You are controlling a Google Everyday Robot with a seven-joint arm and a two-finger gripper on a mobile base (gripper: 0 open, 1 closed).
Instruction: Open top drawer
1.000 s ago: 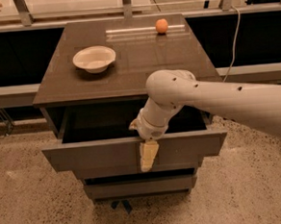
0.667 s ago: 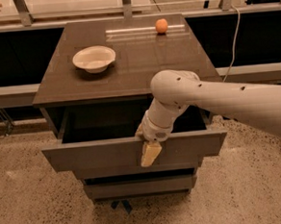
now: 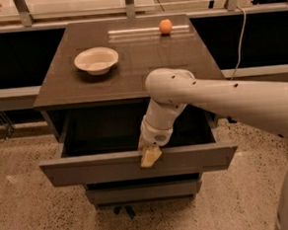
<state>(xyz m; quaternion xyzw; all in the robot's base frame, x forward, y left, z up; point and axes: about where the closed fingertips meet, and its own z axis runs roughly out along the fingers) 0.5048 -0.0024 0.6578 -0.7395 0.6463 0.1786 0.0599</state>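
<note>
While the top drawer gapes, the gripper's cream jaws rest on its flat front.

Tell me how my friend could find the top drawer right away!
Start at the dark cabinet with the white bowl on top. Right under that top, the top drawer sticks out, pulled open, with the robot's gripper at its front edge. It is wider and taller than the shut drawer front below it.
</note>
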